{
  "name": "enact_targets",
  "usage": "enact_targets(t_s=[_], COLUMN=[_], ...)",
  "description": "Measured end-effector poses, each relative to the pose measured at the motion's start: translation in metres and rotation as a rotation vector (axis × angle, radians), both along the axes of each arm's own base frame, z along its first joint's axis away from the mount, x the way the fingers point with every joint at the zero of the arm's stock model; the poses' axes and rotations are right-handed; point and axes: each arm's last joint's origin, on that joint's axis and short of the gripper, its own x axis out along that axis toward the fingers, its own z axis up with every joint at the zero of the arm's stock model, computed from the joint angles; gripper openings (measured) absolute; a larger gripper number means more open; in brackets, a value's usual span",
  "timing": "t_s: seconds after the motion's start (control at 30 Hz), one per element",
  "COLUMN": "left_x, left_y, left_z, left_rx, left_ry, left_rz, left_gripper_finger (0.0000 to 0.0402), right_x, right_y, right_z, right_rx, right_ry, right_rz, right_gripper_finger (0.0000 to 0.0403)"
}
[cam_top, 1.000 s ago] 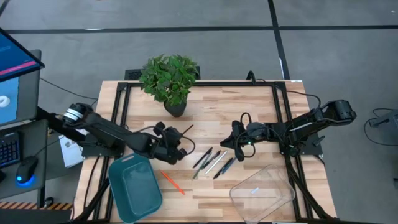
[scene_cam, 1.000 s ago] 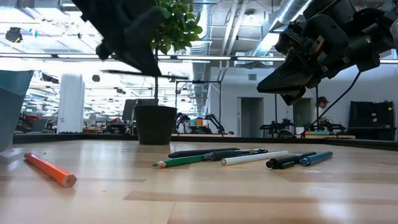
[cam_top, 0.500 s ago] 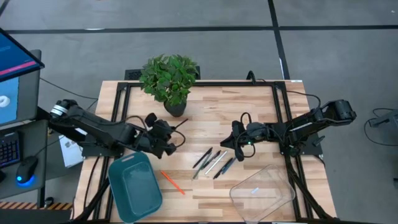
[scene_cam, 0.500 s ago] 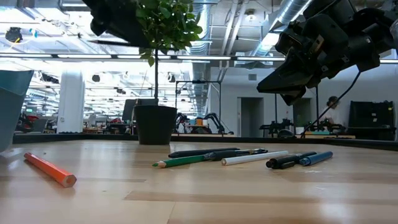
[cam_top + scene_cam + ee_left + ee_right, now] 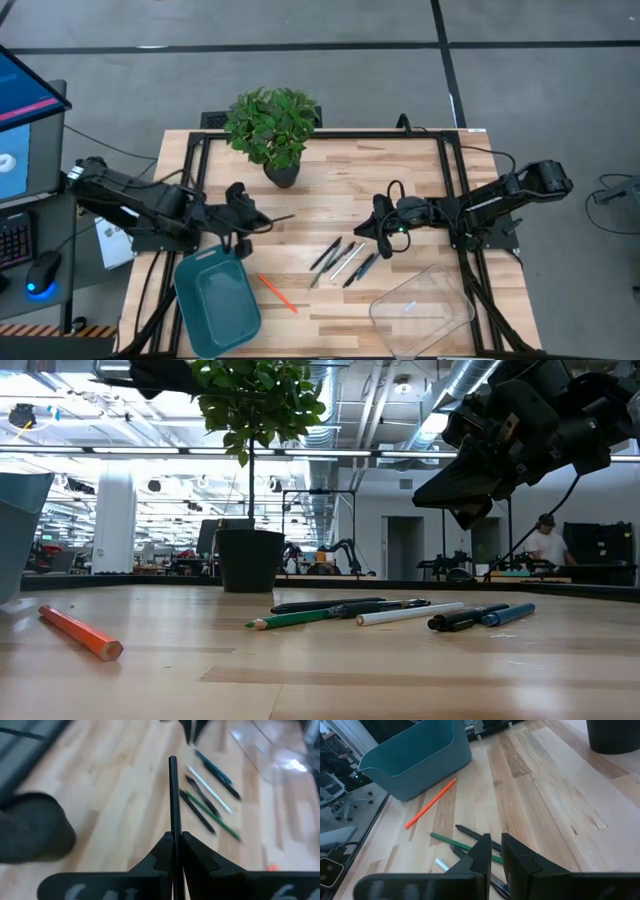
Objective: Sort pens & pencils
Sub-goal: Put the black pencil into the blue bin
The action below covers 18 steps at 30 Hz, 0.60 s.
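My left gripper [image 5: 262,220] hovers above the table just past the far right corner of the teal tray [image 5: 217,300]. It is shut on a slim dark pen or pencil [image 5: 173,795], which sticks out toward the table's right [image 5: 284,216]. Several pens and pencils [image 5: 340,262] lie side by side flat on the wood at mid-table: black, green, whitish and blue. An orange pencil [image 5: 278,293] lies alone beside the tray. My right gripper [image 5: 360,232] hangs over the table just right of the group, shut to a narrow slit [image 5: 494,845] with nothing in it. My left gripper pinches the dark stick near one end [image 5: 173,836] between its two fingers. The stick runs along the fingers and juts out well past their tips. The fingers slant downward from the table's left. The stick is lifted clear of the table.
A potted plant [image 5: 272,125] stands at the far edge, its dark pot [image 5: 248,560] behind the pens. A clear plastic container [image 5: 420,310] sits at the near right. Bare wood lies between the pot and the group of pens.
My left gripper has risen and drawn back toward the table's left edge, carrying the dark stick, and has rolled as it went. In the low view it has climbed almost out of the picture's top. The stick stays in the fingers, clear of the table.
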Motion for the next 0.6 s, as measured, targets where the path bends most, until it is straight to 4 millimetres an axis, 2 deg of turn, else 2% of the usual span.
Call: enact_targets(t_s=[0.27, 0.47, 0.6], left_x=[-0.026, -0.036, -0.044], left_y=[-0.001, -0.015, -0.023], left_z=[0.003, 0.002, -0.001], left_rx=[-0.092, -0.173, -0.192], left_ry=[0.094, 0.165, 0.224], left_rz=[-0.144, -0.353, -0.413], left_gripper_finger=[0.0013, 0.0013, 0.0013], right_x=[0.000, 0.002, 0.003], right_y=[0.000, 0.000, 0.000], right_z=[0.001, 0.005, 0.008], right_rx=[0.002, 0.006, 0.008], right_ry=[-0.009, -0.060, -0.085], right_rz=[-0.001, -0.002, -0.002], right_gripper_finger=[0.0066, 0.0066, 0.0066])
